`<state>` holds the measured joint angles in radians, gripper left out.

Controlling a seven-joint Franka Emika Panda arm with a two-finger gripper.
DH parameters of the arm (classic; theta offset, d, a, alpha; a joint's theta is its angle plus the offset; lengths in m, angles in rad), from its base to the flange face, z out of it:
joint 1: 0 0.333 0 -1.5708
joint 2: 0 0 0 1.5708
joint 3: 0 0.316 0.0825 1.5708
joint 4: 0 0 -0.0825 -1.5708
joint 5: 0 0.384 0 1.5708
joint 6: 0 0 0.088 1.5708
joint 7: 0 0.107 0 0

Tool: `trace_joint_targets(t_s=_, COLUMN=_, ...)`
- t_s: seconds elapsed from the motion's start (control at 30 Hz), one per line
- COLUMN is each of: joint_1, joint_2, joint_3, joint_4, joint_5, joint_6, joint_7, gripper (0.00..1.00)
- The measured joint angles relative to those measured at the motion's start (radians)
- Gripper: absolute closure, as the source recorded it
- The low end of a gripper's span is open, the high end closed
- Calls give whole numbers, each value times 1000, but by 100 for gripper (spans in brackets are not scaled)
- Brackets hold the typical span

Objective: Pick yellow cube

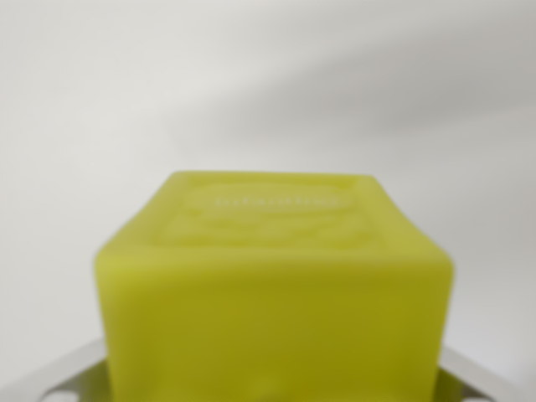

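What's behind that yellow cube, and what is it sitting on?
Behind the yellow cube only a plain pale surface shows, nothing else. Pale bars poke out at both lower corners, maybe the tool. What lies beneath the cube is covered by the cube itself.

You see the yellow cube (272,285) out of focus in the lower middle of the wrist view, and its lower part is cut off by the bottom edge, so you cannot see what it rests on or whether it rests on anything. The raised lettering (276,203) on its upper face is too soft to read, and the relief pattern below that is only a smear. Of the pincer you get two pale slivers at the bottom corners, one on the wrist view's left (50,377) and one on the right (486,377); their tips are hidden behind the cube or out of frame, so you cannot tell whether they press on it.
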<state>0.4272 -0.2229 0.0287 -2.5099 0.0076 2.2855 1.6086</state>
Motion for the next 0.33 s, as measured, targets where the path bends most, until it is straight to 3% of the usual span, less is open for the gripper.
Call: trace_joint_targets(t_s=0.33, joint_1=0, joint_2=-4, joint_3=0, joint_4=3, joint_5=0, joint_6=-7, joint_7=0, gripper=100)
